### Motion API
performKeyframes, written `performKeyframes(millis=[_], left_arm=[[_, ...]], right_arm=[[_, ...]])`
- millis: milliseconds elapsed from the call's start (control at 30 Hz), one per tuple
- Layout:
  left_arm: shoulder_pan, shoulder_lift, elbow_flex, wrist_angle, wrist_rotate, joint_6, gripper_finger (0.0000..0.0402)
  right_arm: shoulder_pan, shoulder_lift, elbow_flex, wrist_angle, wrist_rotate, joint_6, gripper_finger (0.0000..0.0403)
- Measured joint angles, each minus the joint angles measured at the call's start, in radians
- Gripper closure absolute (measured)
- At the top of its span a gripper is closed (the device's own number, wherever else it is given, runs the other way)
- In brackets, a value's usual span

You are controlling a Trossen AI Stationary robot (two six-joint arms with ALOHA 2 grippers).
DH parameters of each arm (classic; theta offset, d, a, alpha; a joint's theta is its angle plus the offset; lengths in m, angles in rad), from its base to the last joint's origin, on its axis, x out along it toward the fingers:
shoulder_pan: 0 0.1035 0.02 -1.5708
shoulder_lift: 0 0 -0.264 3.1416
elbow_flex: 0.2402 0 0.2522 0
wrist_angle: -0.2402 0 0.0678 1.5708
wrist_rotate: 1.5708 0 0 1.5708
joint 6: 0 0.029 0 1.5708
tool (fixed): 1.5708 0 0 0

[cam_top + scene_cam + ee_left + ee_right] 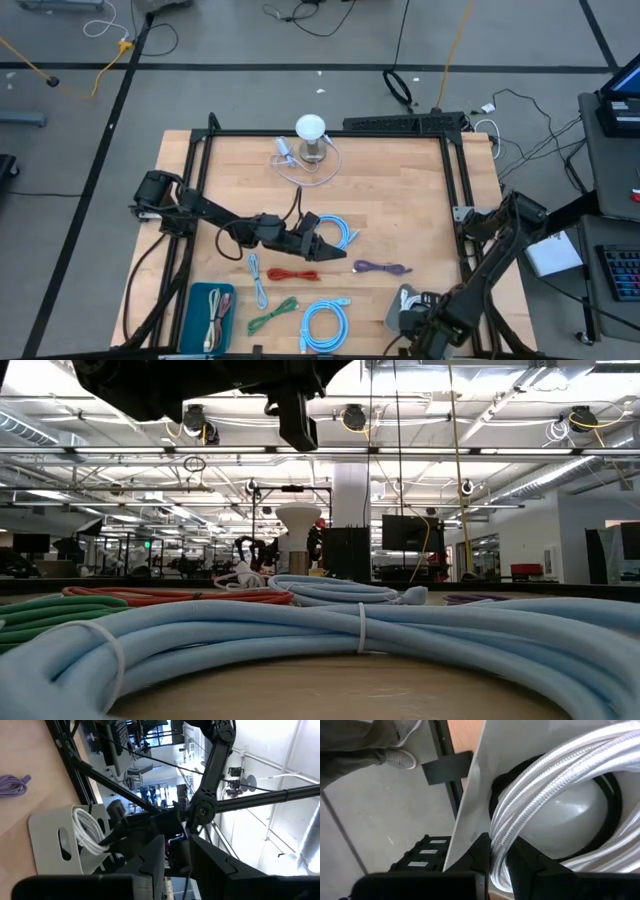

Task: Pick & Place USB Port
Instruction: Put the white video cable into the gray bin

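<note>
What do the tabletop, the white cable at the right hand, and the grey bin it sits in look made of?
Tabletop: wood, with pale planks and visible grain, matte.
White cable: probably a braided fabric sleeve, given the woven texture and slight sheen.
Grey bin: likely smooth moulded plastic with a dull, even surface, though painted metal is possible.

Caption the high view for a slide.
Left gripper hovers mid-table among coiled cables; right gripper sits at the grey bin near the front edge.
</note>
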Motion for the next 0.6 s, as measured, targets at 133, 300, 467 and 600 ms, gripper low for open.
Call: performKeyframes(millis=[133,300,467,600], left_arm=[[0.0,-0.001,0.0,0.001,0.0,-0.003,0.0309],[0.0,-0.001,0.0,0.002,-0.005,-0.003,0.0309],[0.0,-0.001,0.0,0.038,-0.016,0.003,0.0309],[0.0,-0.002,0.0,0.05,-0.024,0.007,0.0309]], right_arm=[[0.0,0.0,-0.035,0.096,-0.03,0.003,0.0372],[-0.005,0.0,-0.056,0.133,-0.055,0.004,0.0372],[-0.005,-0.001,-0.084,0.141,-0.057,0.025,0.0359],[-0.005,0.0,-0.096,0.162,-0.07,0.044,0.0344]])
